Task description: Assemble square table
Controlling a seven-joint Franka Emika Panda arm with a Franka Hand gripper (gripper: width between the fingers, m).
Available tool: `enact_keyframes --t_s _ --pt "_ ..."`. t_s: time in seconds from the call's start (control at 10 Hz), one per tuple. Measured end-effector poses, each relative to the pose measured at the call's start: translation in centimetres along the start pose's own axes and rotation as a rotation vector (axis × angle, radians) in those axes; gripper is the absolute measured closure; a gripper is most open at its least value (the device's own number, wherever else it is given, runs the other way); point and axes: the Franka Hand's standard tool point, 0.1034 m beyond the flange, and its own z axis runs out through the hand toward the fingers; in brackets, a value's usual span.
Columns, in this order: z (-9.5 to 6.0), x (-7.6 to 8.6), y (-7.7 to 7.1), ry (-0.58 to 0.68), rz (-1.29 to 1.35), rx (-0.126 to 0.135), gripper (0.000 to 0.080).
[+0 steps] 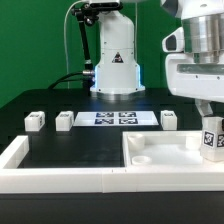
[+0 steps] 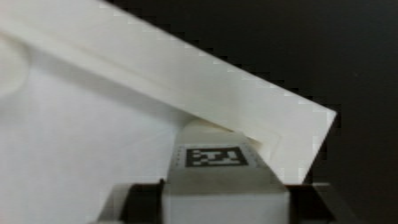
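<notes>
The white square tabletop (image 1: 165, 152) with a raised rim lies at the front on the exterior view's right. My gripper (image 1: 210, 124) is shut on a white tagged leg block (image 1: 211, 140) and holds it upright over the tabletop's right corner. In the wrist view the leg block (image 2: 219, 160) sits between my dark fingers (image 2: 143, 203), with the tabletop's rim (image 2: 231, 85) and inner face (image 2: 80, 140) just beyond it. Three more leg blocks stand on the black table, two (image 1: 35, 120) (image 1: 66, 119) on the left and one (image 1: 168, 119) on the right.
The marker board (image 1: 112, 118) lies flat mid-table in front of the robot base (image 1: 115, 60). A long white rail (image 1: 15, 155) borders the black surface on the left and along the front.
</notes>
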Motion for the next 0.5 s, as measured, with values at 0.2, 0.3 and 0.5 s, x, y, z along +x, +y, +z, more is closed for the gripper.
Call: enact_keyframes --t_s 0.2,0.3,0.5 --pt "0.01 -0.04 -0.01 -0.004 0.091 0.001 0.0506" --pt "0.01 -0.04 -0.01 -0.004 0.093 0.001 0.0506" --pt "-0.03 -0.01 0.08 -0.01 -0.024 -0.014 0.0324"
